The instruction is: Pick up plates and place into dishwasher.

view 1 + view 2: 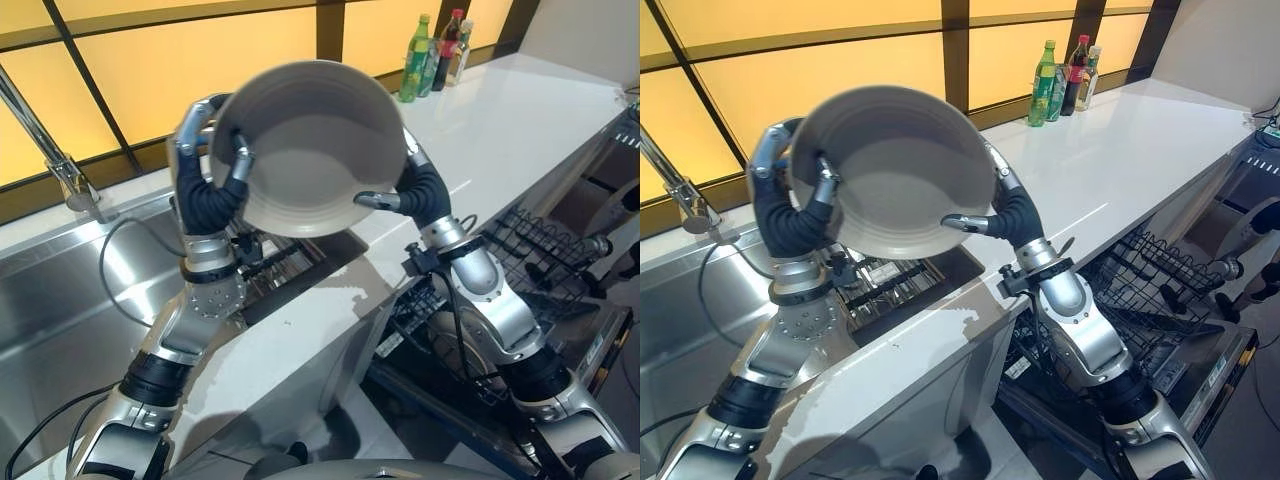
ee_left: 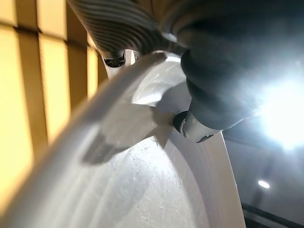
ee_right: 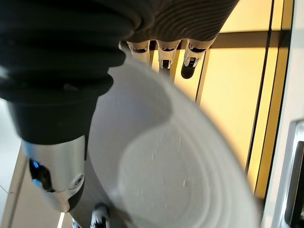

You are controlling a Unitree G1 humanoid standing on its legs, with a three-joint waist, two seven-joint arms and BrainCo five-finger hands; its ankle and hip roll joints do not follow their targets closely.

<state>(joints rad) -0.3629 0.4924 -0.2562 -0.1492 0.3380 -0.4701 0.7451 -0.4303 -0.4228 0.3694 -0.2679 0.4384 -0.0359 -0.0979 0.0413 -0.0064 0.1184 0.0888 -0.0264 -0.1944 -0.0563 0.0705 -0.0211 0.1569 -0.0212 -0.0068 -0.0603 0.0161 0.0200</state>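
A large grey-white plate (image 1: 315, 150) is held up in the air above the counter, tilted with its inner face toward me. My left hand (image 1: 205, 190) grips its left rim, thumb on the inner face and fingers behind. My right hand (image 1: 415, 190) is open around the right rim, thumb (image 1: 378, 200) on the front and fingers behind. The plate (image 2: 142, 180) shows against the left thumb in the left wrist view, and the plate (image 3: 175, 166) sits between thumb and fingers in the right wrist view. The dishwasher's black wire rack (image 1: 530, 260) stands pulled out at lower right.
A steel sink (image 1: 60, 290) with a faucet (image 1: 50, 150) lies at the left. A dark rack (image 1: 890, 285) sits sunk into the white counter (image 1: 500, 130) under the plate. Bottles (image 1: 435, 50) stand at the counter's far end by the window.
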